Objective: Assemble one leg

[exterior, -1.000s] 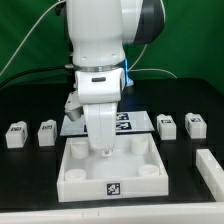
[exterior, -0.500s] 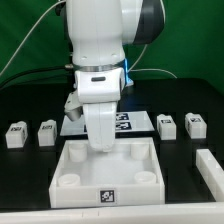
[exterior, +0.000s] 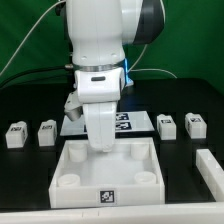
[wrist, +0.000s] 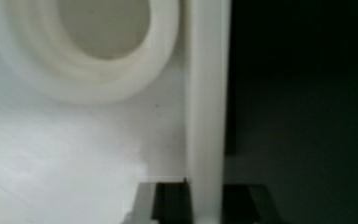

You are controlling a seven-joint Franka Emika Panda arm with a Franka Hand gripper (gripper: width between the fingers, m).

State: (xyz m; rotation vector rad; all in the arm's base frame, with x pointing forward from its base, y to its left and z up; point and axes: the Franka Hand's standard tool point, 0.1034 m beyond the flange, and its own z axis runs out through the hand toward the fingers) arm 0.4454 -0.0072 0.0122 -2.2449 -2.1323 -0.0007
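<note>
glossy white square panel [exterior: 75, 192] (round sockets [exterior: 147, 176]), blocky leg [exterior: 167, 125]

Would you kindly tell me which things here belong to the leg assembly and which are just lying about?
For the job: four legs, square panel.
Lying about: marker board, white block at the exterior view's right edge.

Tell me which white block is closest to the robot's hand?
The leg second from the exterior view's left. It is the inner one of the left pair, and the hand is down at the panel's left half; the others look farther.
</note>
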